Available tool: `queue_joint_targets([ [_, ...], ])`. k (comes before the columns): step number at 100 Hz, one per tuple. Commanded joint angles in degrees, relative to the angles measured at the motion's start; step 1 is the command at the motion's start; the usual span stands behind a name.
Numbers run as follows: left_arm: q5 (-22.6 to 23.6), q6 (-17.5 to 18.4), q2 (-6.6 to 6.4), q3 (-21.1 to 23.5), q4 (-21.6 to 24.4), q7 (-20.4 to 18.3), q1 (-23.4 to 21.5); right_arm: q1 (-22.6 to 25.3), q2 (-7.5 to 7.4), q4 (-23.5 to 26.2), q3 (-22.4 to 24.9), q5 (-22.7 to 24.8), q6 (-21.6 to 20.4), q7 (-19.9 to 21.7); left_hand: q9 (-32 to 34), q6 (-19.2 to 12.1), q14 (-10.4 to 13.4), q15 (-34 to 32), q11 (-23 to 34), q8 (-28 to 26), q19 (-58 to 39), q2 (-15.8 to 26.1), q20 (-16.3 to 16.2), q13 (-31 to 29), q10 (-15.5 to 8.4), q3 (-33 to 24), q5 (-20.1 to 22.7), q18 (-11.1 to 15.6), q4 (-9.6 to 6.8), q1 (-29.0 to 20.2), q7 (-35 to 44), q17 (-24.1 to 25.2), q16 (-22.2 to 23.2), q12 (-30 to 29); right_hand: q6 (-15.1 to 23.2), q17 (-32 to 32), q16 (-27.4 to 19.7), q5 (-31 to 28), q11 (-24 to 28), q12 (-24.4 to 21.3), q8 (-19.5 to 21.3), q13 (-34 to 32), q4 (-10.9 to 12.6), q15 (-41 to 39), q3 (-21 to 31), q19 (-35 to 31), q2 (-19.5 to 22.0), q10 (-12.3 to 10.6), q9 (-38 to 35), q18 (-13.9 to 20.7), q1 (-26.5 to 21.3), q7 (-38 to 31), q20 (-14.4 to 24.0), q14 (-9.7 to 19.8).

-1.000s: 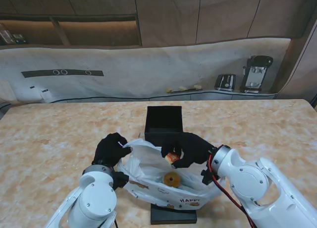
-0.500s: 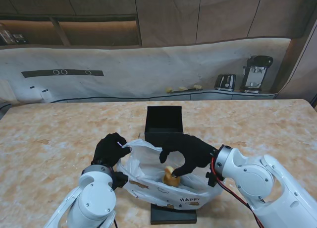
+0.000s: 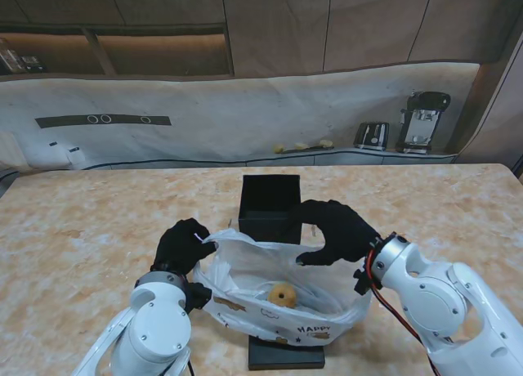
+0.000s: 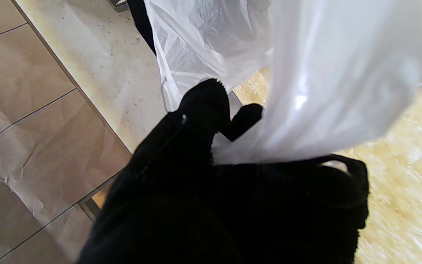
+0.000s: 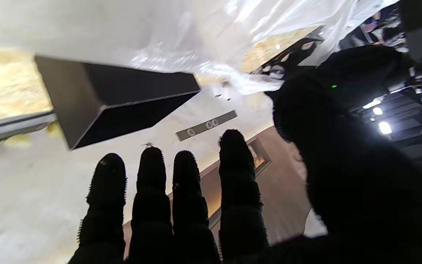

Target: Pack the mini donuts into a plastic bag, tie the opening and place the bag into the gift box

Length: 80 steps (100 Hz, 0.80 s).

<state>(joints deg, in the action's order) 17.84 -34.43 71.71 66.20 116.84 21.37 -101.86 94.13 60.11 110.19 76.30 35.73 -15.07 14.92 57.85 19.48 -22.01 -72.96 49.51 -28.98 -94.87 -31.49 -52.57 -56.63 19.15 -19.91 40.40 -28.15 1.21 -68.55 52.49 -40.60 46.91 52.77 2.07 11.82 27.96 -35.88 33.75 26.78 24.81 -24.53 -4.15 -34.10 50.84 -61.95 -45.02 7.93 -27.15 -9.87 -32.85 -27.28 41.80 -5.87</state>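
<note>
A white plastic bag (image 3: 278,298) printed "HAPPY" lies open near me, with a mini donut (image 3: 283,294) inside it. My left hand (image 3: 184,245) is shut on the bag's left rim, and the left wrist view shows the film (image 4: 306,80) pinched in its black-gloved fingers (image 4: 203,106). Over the bag's far right rim my right hand (image 3: 335,231) is lifted, open and holding nothing; its fingers (image 5: 185,183) are spread in the right wrist view. The black gift box (image 3: 270,200) stands open just beyond the bag and appears as a dark block (image 5: 115,95) in the right wrist view.
A flat black lid (image 3: 286,353) lies under the bag at the table's near edge. A few pale pieces (image 3: 302,146) sit on the far counter, with appliances (image 3: 422,121) at its right end. The marble table top (image 3: 90,221) spreads to both sides.
My right hand carried a donut into the bag, let it go, and lifted out up and to the right, now open. The left hand kept its hold on the rim.
</note>
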Motion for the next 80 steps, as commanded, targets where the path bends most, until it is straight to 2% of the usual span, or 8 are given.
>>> queue_joint_targets([
  [1, 0.03, 0.14, 0.12, -0.05, 0.36, -0.92, -0.07, 2.21, -0.14, 1.54, 1.68, 0.87, 0.53, 0.12, -0.89, -0.26, -0.91, -0.29, 0.11, 0.13, -1.69, -0.04, 0.80, -0.61, -0.09, 0.31, -0.83, 0.99, -1.08, -1.67, 1.69, -0.36, 0.69, 0.12, -0.62, 0.96, 1.71, 1.22, 0.85, 0.84, -0.02, -0.85, 1.24, -1.58, 1.33, -2.25, -0.14, -0.26, -1.29, 0.46, 0.09, -1.75, 1.37, -0.16],
  [38, 0.04, 0.45, 0.00, -0.37, 0.13, -1.28, 0.08, 13.82, 0.22, 5.80, 15.10, 6.57, 0.56, -0.94, -0.92, -0.28, -1.01, -0.27, 0.06, 0.13, -1.70, -0.03, 0.74, -0.45, -0.05, 0.34, -0.82, 0.84, -1.08, -1.68, 1.63, -0.28, 0.76, 0.14, -1.48, 2.69, 2.59, -1.57, 1.43, 1.95, 0.65, -2.38, 1.13, -2.98, 2.69, -4.09, -1.59, 0.15, -3.02, 0.11, -1.31, -3.40, 0.90, -0.82],
  [53, -0.17, 0.58, 0.08, -0.71, 0.08, -1.06, 0.08, 17.22, 0.47, 5.98, 17.78, 9.44, 1.08, -2.15, -0.96, -0.29, -1.02, -0.30, 0.07, 0.10, -1.67, 0.01, 0.72, -0.40, -0.07, 0.38, -0.84, 0.83, -1.06, -1.65, 1.61, -0.23, 0.80, 0.19, -1.53, 1.94, 2.56, -1.50, 0.96, 2.01, 0.63, -1.88, 1.11, -2.61, 2.82, -4.05, -1.49, 0.27, -2.67, 0.31, -1.32, -3.01, 0.72, -0.87],
  [80, 0.07, 1.20, -0.09, -0.53, 0.37, -1.23, -0.33, 22.20, 1.35, 4.60, 20.29, 16.84, 4.66, -8.52, -1.05, -0.36, -1.04, -0.25, 0.00, 0.05, -1.52, 0.05, 0.66, -0.28, -0.10, 0.39, -0.95, 0.80, -1.08, -1.72, 1.59, 0.05, 0.83, 0.22, -1.91, 0.55, 2.62, -1.07, 0.59, 2.21, 0.79, -1.20, 1.17, -2.26, 3.02, -3.82, -1.48, 0.48, -2.18, 0.36, -1.76, -2.49, 0.60, -1.00],
])
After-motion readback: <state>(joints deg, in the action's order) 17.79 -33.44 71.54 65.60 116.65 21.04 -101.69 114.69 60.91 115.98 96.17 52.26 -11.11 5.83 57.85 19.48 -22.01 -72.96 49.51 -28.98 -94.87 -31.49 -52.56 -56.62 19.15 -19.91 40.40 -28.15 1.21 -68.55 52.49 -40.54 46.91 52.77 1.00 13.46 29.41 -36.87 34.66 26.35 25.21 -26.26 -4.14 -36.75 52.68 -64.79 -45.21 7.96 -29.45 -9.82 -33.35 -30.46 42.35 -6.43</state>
